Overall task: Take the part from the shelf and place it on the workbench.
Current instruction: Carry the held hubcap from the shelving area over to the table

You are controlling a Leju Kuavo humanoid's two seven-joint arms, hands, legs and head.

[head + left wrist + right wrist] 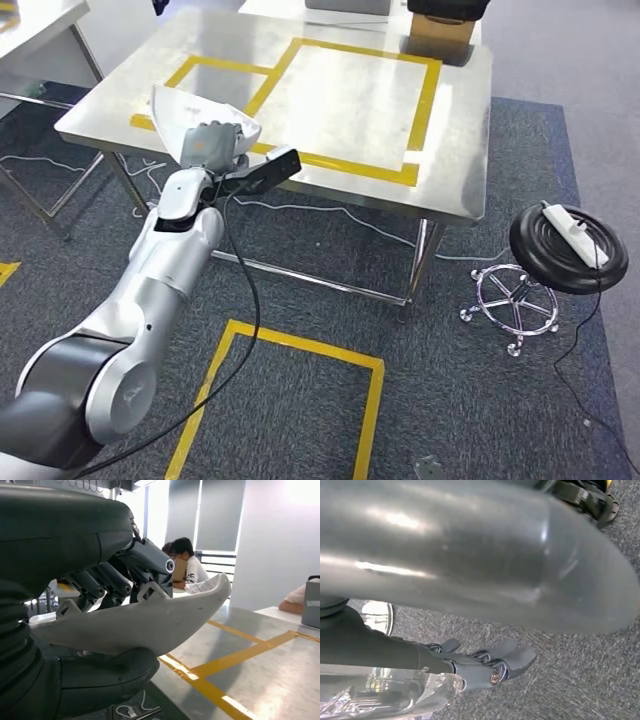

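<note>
This is a robot test lab or workshop room. A steel table is marked off with yellow tape, more taped squares lie on the grey carpet, loose cables trail underneath, and a round black stool stands by. People sit at tables beyond.

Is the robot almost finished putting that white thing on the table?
Nearly. Taking it is done: the left hand holds the white part, thumb under and fingers on top. It is now over the workbench corner with yellow tape. Left: setting it down and letting go.
</note>
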